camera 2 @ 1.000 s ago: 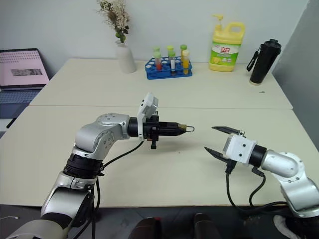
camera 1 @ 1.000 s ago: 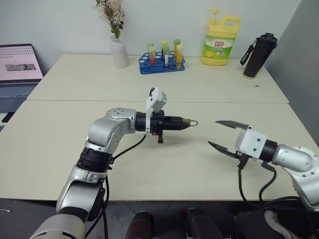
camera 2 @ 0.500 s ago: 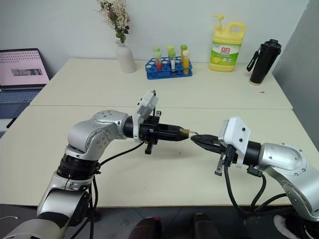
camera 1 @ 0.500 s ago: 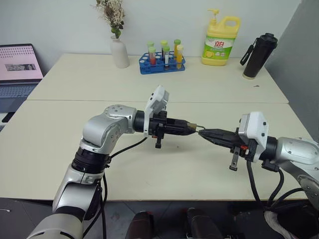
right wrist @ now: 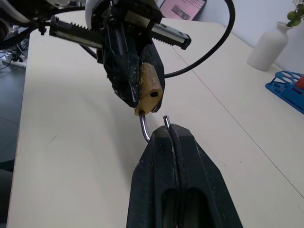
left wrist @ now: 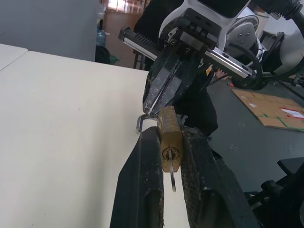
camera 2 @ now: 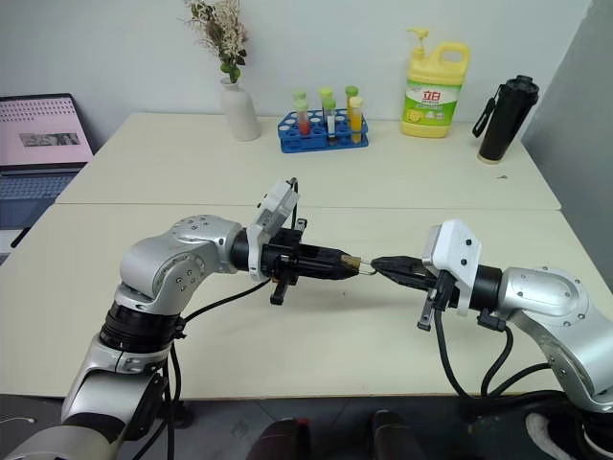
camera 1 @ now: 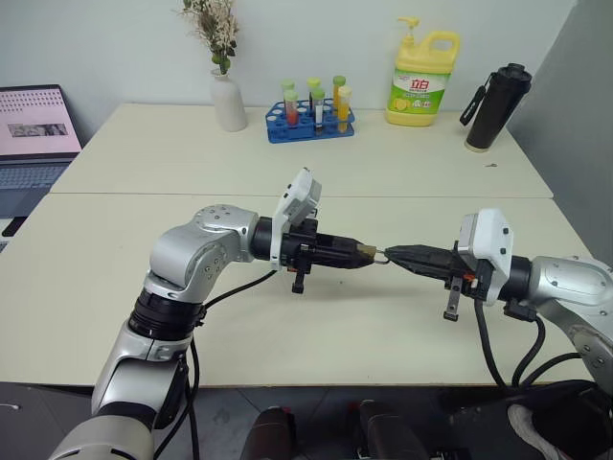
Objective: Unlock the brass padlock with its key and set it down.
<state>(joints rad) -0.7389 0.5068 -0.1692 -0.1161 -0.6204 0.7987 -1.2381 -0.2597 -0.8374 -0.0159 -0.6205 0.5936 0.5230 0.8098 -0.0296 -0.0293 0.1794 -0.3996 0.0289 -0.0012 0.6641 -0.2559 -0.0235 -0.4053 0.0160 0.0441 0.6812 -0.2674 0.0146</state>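
Note:
Above the middle of the table, my left gripper [camera 1: 355, 251] is shut on the brass padlock [camera 1: 365, 252], holding its body between both fingers. In the left wrist view the key [left wrist: 172, 176] sticks out of the keyhole in the padlock [left wrist: 170, 137]. My right gripper [camera 1: 393, 255] meets it from the right, fingers shut on the silver shackle [right wrist: 144, 129]. In the right wrist view one shackle end [right wrist: 165, 118] stands free of the padlock body [right wrist: 149, 88], whose empty shackle hole shows.
At the table's back stand a white vase [camera 1: 229, 100], a blue rack of test tubes [camera 1: 311, 117], a yellow detergent bottle [camera 1: 422, 79] and a black bottle [camera 1: 495, 94]. A laptop [camera 1: 36, 134] sits at far left. A table seam [camera 1: 144, 194] runs behind both hands.
My right gripper, open and off to the right a second ago, has swung left to the padlock and shut on its shackle. The left arm drew back slightly with the padlock.

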